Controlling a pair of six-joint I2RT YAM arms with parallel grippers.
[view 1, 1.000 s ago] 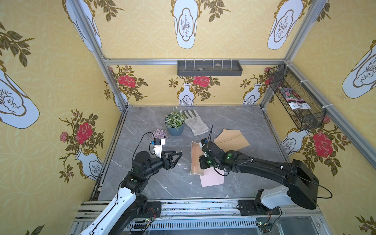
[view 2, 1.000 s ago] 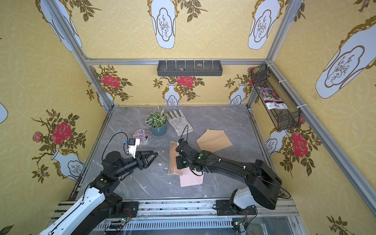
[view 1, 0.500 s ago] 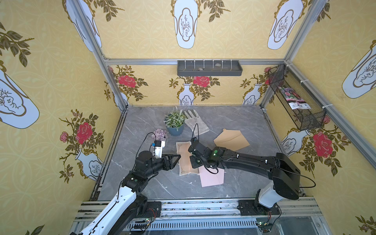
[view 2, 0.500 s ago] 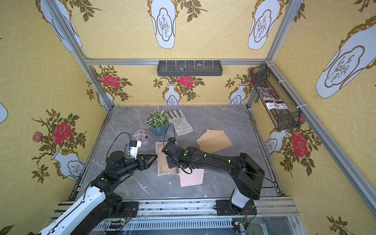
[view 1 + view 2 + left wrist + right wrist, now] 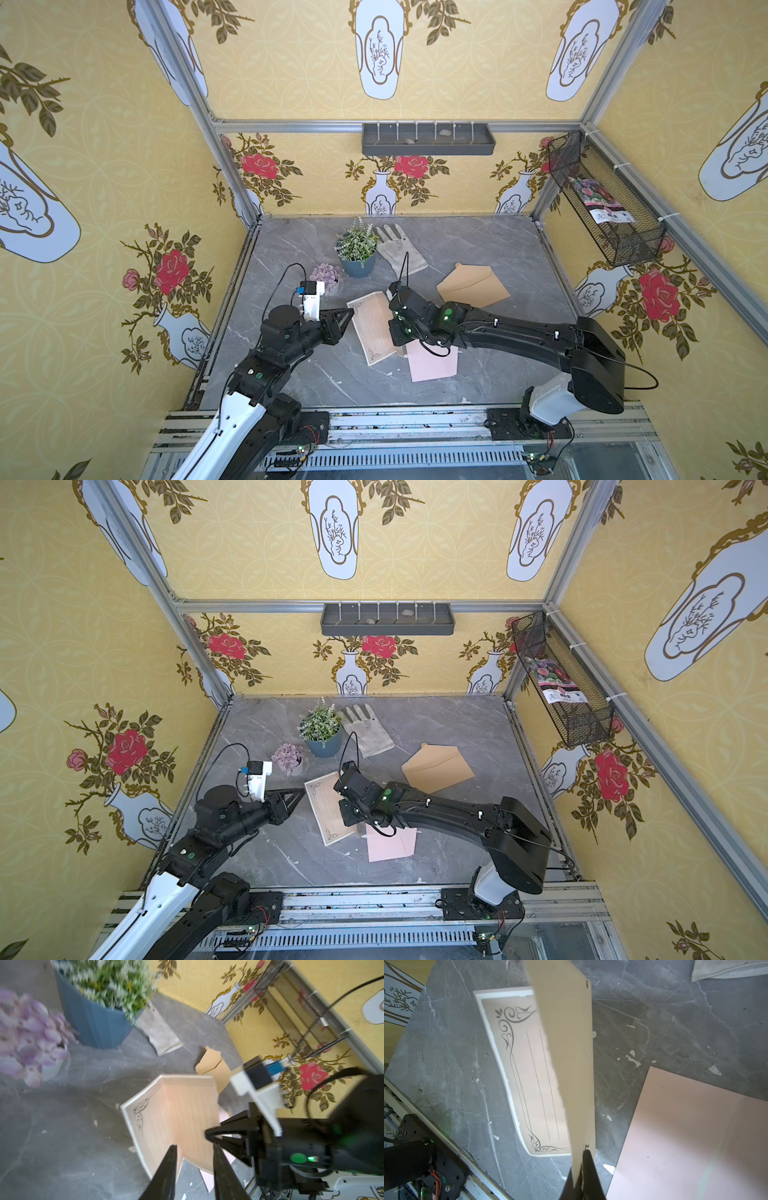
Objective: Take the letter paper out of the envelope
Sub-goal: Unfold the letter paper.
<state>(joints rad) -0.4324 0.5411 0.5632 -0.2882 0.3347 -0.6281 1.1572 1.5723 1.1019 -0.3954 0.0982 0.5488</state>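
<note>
The thin, floppy cream letter paper with scrolled border (image 5: 372,328) bends easily — right gripper (image 5: 581,1159) pinches its edge; left gripper (image 5: 194,1148) is beside the paper, partly open and empty.

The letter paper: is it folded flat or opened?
Partly opened: the right gripper pinches one raised half of the letter paper; its lined half faces up.

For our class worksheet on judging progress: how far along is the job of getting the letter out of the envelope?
Done: the letter paper is out, apart from the brown envelope and the pink envelope. In hand: the right gripper is shut on the paper's edge; the left gripper is empty, not fully closed. Left: probably only laying it down.
</note>
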